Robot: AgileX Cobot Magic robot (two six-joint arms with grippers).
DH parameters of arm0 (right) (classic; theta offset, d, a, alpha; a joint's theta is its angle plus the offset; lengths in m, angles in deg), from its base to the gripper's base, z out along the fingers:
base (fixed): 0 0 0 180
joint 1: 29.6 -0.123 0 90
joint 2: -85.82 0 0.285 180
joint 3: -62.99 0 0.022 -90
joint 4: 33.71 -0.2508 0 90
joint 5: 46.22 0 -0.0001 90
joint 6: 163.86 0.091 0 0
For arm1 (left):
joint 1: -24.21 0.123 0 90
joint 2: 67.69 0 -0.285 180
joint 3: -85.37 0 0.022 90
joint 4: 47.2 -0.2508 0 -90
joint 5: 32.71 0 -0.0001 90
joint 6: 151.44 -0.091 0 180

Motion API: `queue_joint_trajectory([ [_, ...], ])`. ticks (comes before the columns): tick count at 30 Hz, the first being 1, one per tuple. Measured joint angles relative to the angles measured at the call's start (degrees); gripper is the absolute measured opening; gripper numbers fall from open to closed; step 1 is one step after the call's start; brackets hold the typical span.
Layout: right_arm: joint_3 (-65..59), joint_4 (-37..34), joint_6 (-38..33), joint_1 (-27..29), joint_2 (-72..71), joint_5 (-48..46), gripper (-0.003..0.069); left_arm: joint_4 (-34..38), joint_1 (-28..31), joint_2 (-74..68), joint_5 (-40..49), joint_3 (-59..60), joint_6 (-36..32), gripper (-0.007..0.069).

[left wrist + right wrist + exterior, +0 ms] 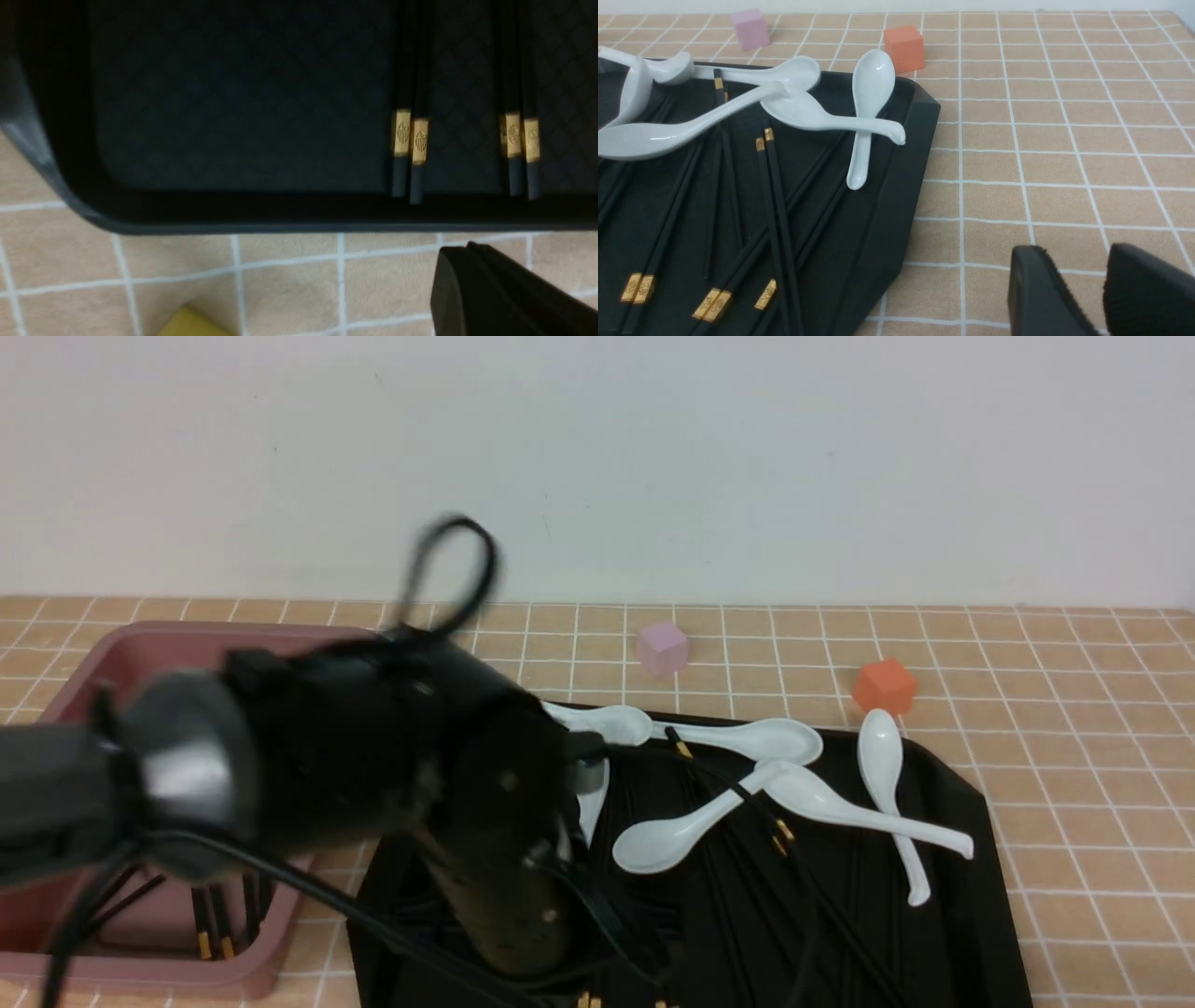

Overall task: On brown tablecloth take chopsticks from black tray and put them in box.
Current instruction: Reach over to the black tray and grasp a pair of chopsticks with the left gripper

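The black tray (966, 784) lies on the brown tablecloth (1074, 709) and holds several black chopsticks (780, 831) with gold bands under white spoons. The pink box (187, 633) stands to its left with a few chopsticks (213, 919) inside. My left arm reaches across the box and the tray's left part and hides its gripper in the front view. In the left wrist view the left gripper (460, 249) is shut and empty, above cloth just off the tray's rim (233, 217), near two chopstick pairs (411, 135). My right gripper (1073, 254) is slightly open over bare cloth, right of the tray (896, 186).
Several white spoons (681, 831) lie across the chopsticks at the tray's far side. A pink cube (663, 647) and an orange cube (883, 685) sit behind the tray. A yellow object (191, 324) lies on the cloth near the tray's corner.
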Motion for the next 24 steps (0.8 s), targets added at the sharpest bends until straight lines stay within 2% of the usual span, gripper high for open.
queue_joint_trajectory([
  [3, 0.0, 0.0, 0.0, 0.0, 0.0, 0.0, 0.0240, -0.8, -0.1, -1.6, 0.0, -1.9, 1.7, 0.0101],
  [11, 0.0, 0.0, 0.0, 0.0, 0.0, 0.0, 0.0240, -1.5, -0.1, -9.0, 0.6, -8.6, 2.2, 0.0357],
  [15, 0.0, 0.0, 0.0, 0.0, 0.0, 0.0, 0.0240, -3.9, -0.1, -12.0, 0.3, -8.8, 2.3, 0.0385],
  [24, 0.0, 0.0, 0.0, 0.0, 0.0, 0.0, 0.0240, -6.4, -0.1, -16.4, -2.8, -9.0, 2.3, 0.0386],
])
